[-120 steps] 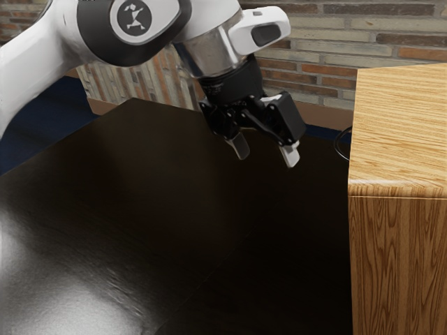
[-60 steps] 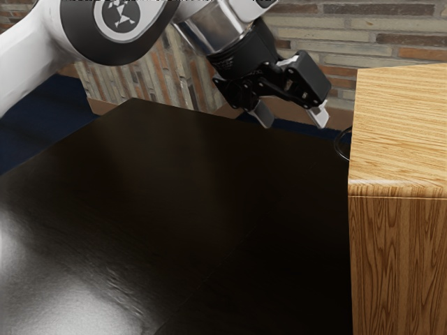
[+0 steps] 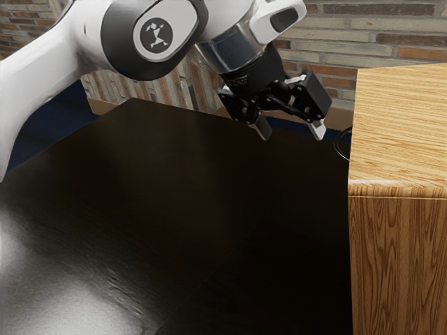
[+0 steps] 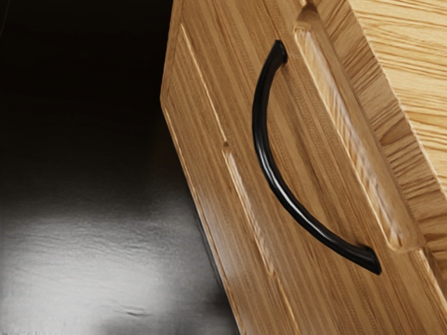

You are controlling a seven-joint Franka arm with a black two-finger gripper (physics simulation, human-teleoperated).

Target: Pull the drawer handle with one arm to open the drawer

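A light wooden cabinet (image 3: 398, 139) stands at the exterior view's right on the dark table (image 3: 154, 209). A sliver of its curved black handle (image 3: 340, 148) pokes out from its left face. My black gripper (image 3: 290, 129) hovers open above the table, just left of the cabinet's upper part, its fingers spread and tilted toward the cabinet. Nothing is between them. The wrist view faces the cabinet's drawer front (image 4: 237, 160) close up, with the arched black handle (image 4: 279, 181) running across it.
A brick wall (image 3: 363, 42) runs behind the table. The dark tabletop stretches wide to the exterior view's left and front. The cabinet blocks the right side.
My hand rose from low over the table and swung right toward the cabinet, then settled slightly lower. The fingers stayed open. The cabinet has not moved.
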